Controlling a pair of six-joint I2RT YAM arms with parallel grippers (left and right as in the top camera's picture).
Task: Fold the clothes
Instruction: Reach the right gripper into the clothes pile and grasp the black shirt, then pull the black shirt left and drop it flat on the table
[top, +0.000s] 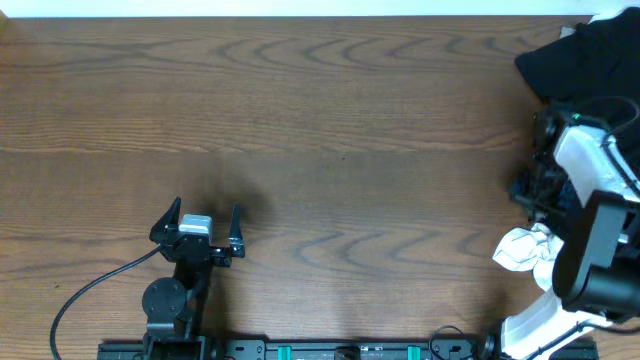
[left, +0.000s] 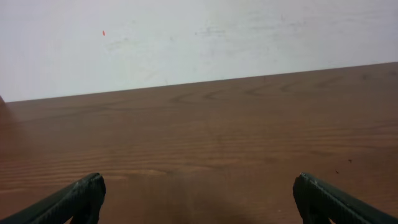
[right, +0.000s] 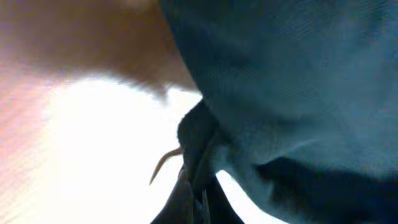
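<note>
Tabletop (top: 320, 120); dark garment (right: 298, 93) in right pincer (right: 196, 198)

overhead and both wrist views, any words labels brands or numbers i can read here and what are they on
No text can be read in any view.
left gripper: pale housing, no legible marking.
base rail: teal marks, too small to read.
dark garment and white cloth: no print or tag visible.
right wrist view: blurred fabric, nothing legible.
</note>
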